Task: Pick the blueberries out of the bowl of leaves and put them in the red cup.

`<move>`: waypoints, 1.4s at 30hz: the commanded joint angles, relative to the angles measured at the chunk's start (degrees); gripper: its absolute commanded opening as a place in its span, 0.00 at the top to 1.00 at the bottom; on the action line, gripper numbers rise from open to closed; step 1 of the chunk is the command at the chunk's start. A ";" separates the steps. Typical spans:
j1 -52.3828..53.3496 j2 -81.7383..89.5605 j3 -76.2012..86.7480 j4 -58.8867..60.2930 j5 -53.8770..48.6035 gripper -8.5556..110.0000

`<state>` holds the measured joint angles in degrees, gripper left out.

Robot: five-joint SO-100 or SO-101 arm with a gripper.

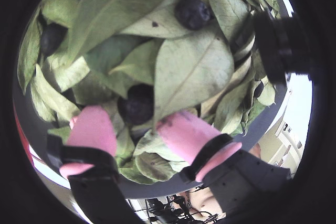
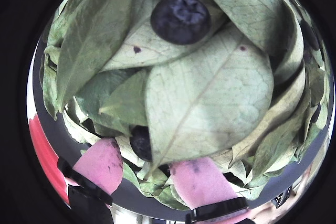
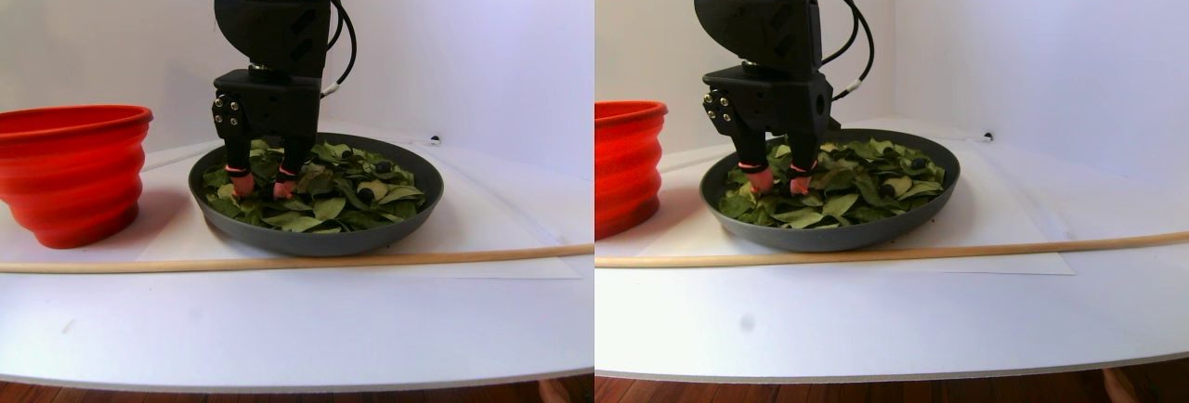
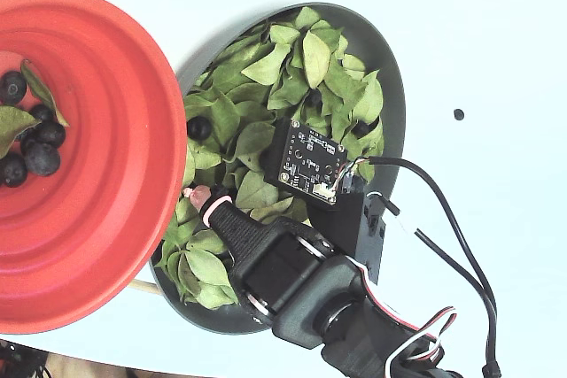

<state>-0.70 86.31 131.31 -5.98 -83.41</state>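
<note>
Pincer point(image 1: 137, 132) open wide, pink tips down among leaves point(image 1: 191, 72). One blueberry point(image 1: 138, 103) sits between the tips, ungripped. Another blueberry point(image 2: 180, 18) lies well beyond.

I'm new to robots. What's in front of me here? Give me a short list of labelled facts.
scene: a robot arm reaching down into a bowl on a white table
bowl contents: green leaves with a few blueberries among them
claw: open, pink fingertips down among the leaves
target: a blueberry lies between the fingertips, half under a leaf, not yet gripped
other berry: one in the open further ahead
red cup: beside the bowl, already holds several blueberries and a couple of leaves
</note>
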 commanded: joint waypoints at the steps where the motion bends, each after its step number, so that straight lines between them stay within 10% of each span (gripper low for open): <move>1: 0.70 1.49 -1.49 -0.35 -0.70 0.78; 42: 0.70 -3.96 -1.85 -4.13 -1.76 0.82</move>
<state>0.26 82.09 129.64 -9.32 -84.29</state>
